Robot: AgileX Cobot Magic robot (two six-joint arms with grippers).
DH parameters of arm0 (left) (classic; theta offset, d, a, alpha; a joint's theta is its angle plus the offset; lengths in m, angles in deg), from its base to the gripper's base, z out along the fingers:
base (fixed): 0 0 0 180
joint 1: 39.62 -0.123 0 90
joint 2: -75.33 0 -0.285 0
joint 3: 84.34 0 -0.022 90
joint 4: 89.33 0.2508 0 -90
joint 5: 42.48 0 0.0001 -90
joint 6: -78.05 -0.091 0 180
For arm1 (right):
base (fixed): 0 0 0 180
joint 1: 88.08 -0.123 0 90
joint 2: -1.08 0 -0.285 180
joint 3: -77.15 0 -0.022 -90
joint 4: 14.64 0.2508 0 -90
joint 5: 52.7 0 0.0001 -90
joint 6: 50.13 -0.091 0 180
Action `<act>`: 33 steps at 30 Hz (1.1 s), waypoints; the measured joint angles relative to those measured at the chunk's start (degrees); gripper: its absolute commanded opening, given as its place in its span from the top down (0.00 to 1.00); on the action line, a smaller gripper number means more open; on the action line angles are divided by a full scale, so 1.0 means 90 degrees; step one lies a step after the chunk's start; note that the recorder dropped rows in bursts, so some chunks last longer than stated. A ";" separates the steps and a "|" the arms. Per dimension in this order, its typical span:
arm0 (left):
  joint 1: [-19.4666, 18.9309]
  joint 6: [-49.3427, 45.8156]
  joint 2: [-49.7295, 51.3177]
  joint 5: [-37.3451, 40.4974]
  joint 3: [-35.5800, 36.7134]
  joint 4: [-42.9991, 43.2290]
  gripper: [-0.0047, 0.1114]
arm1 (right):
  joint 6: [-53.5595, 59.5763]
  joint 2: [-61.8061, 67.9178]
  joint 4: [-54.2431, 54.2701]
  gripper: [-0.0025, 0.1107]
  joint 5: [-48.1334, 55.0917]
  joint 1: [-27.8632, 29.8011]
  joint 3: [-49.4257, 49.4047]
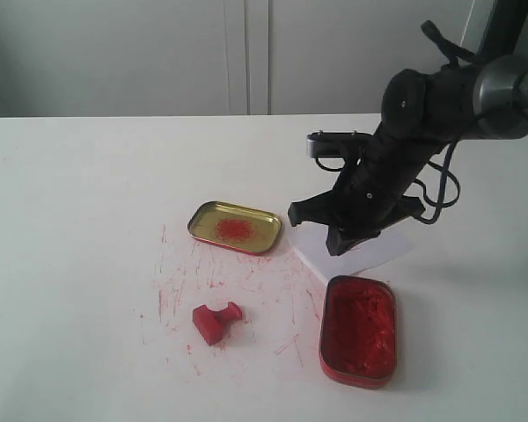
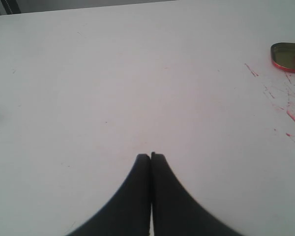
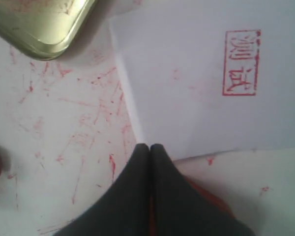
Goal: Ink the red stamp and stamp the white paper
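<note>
The red stamp (image 1: 216, 322) lies tipped on its side on the ink-smeared tabletop, apart from both grippers. The white paper (image 1: 368, 253) lies flat between the gold lid and the red ink tin. In the right wrist view the paper (image 3: 196, 83) carries a rectangular red imprint (image 3: 242, 63). My right gripper (image 1: 340, 244) hangs just above the paper's near edge. Its jaws (image 3: 149, 146) are shut with nothing between them. My left gripper (image 2: 151, 155) is shut and empty over bare table, and it does not show in the exterior view.
A gold tin lid (image 1: 235, 227) with a red smudge sits left of the paper. The oblong tin of red ink (image 1: 358, 330) stands open in front of the paper. Red scratches cover the table (image 1: 88, 220) around the stamp.
</note>
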 measured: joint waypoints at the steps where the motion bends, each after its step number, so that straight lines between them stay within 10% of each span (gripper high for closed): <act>1: 0.0000 0.0000 0.0000 0.0000 0.0000 0.0000 0.96 | 0.0000 -0.0013 -0.0024 0.98 0.0032 0.0049 0.0000; 33: 0.0000 0.0000 0.0000 0.0000 0.0000 0.0000 0.96 | -0.0039 -0.0839 -0.1628 0.98 0.1269 0.2486 0.0000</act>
